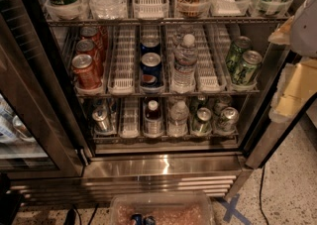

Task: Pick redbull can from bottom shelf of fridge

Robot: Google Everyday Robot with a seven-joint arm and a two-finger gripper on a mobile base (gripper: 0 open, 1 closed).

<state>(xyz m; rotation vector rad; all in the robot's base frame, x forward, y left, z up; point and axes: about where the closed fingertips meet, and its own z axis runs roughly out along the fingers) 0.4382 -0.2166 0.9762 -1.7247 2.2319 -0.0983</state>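
Observation:
The fridge (163,165) stands open in front of me, a steel cooler with wire racks. The bottom shelf (163,139) has white slotted lane trays and a steel lip along its front. The redbull can (101,119), slim and silver-grey with a shiny top, stands upright at the front of the far-left lane. My gripper (301,45) shows only as pale and yellowish parts at the right edge of the view. It is by the fridge's right frame, well above and to the right of the can, and far from it.
On the bottom shelf stand a dark-liquid bottle (152,115), a water bottle (178,116) and two wider green-tinted cans (201,120). The rack above holds red cola cans (85,70), blue cans (150,68) and green cans (242,65). The glass door (22,120) at left is shut. A clear bin (163,211) sits on the floor.

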